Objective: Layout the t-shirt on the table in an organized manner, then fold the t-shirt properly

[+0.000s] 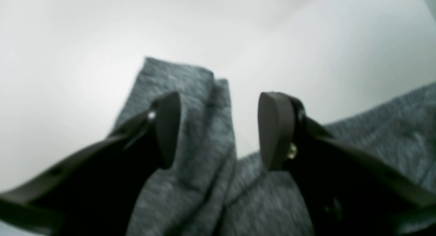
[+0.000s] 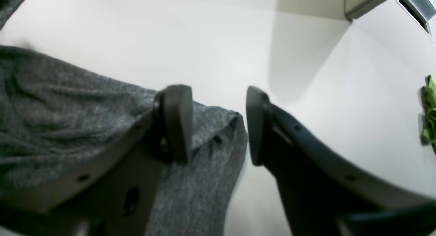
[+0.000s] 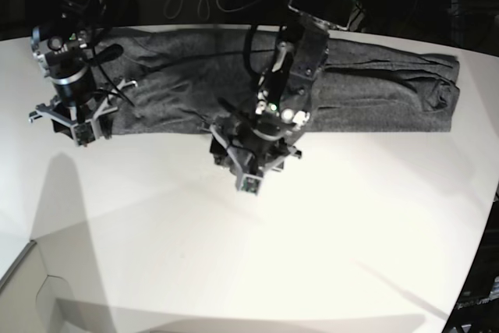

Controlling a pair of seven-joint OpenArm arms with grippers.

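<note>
The left gripper hangs with jaws apart, holding nothing, over the near edge of the dark heather-grey knit t-shirt, seemingly ready to pinch that hem. The right gripper is likewise parted and empty above the shirt's end. The shirt lies as a long folded band across the far side of the matte white table. A small green object sits well apart; nothing blocks either arm.
</note>
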